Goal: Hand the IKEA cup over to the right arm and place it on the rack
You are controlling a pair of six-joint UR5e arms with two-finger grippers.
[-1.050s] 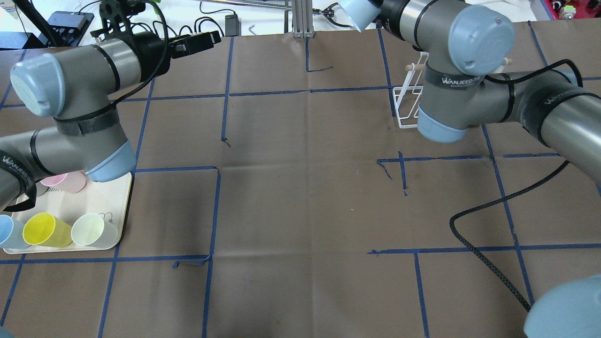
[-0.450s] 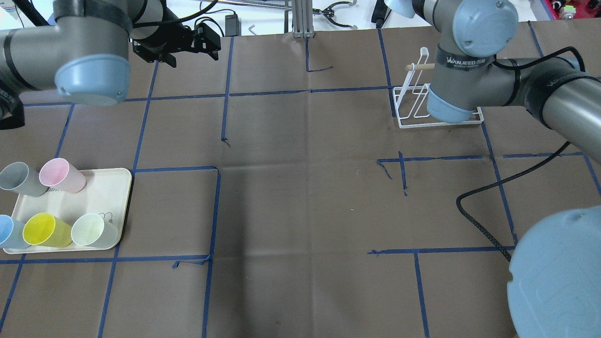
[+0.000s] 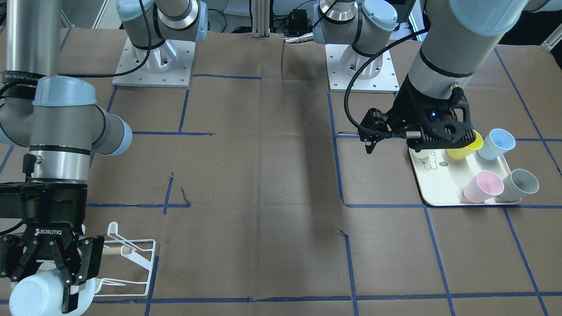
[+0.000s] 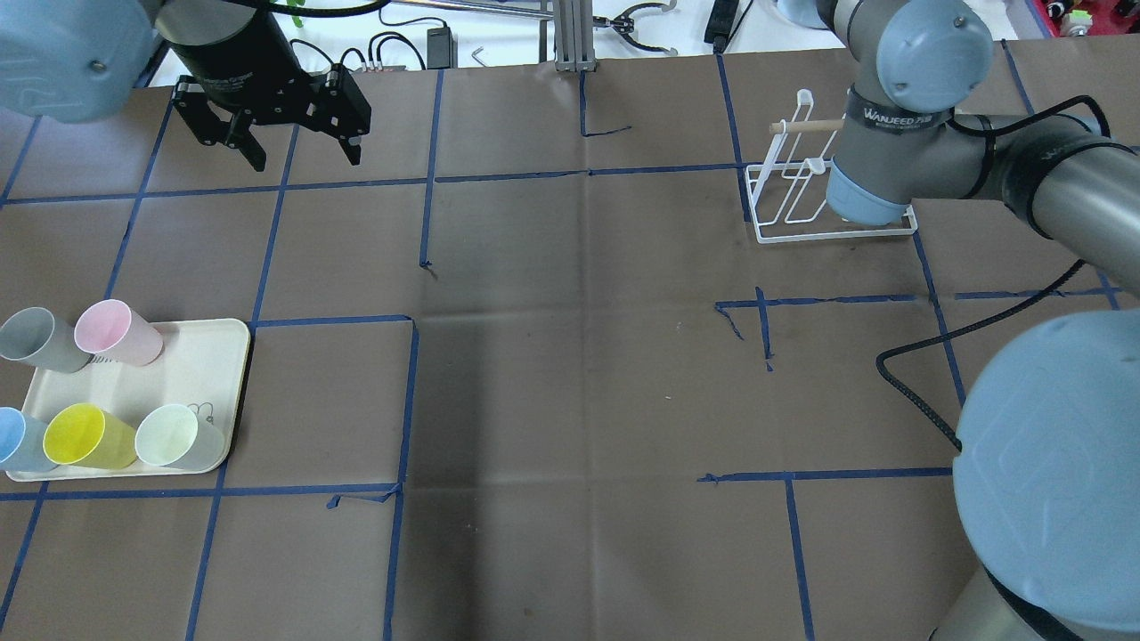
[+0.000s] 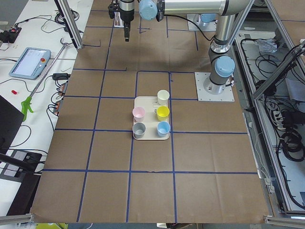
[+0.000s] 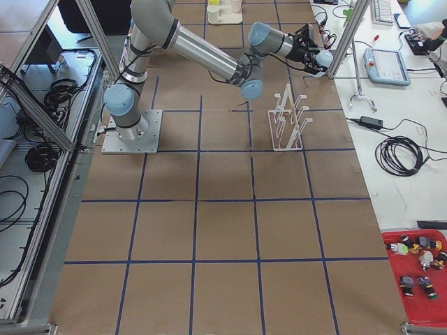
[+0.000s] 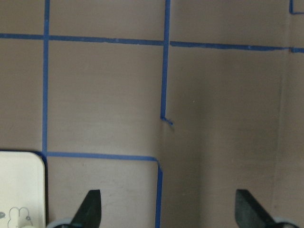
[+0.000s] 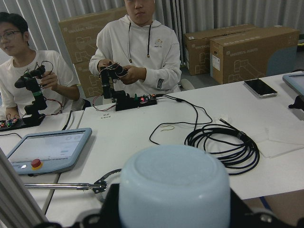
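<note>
My right gripper [image 3: 49, 284] is shut on a pale blue IKEA cup [image 3: 33, 298] and holds it on its side, in the air. It is just past the end of the white wire rack [image 3: 131, 259] towards the table's far edge. The right wrist view shows the cup's bottom [image 8: 173, 190] between the fingers. In the overhead view the rack [image 4: 784, 191] shows, but the right gripper is out of frame. My left gripper [image 4: 298, 151] is open and empty, pointing down over the far left of the table. Its fingertips [image 7: 90, 209] are wide apart.
A cream tray [image 4: 209, 356] at the near left holds grey [image 4: 36, 338], pink [image 4: 116, 331], blue [image 4: 13, 441], yellow [image 4: 85, 436] and pale green [image 4: 178, 436] cups. A black cable [image 4: 917, 392] hangs from the right arm. Two operators sit beyond the far edge.
The right arm has carried the blue cup further right and out of the top of the overhead view. The left arm has swung round; its open gripper now points down.
</note>
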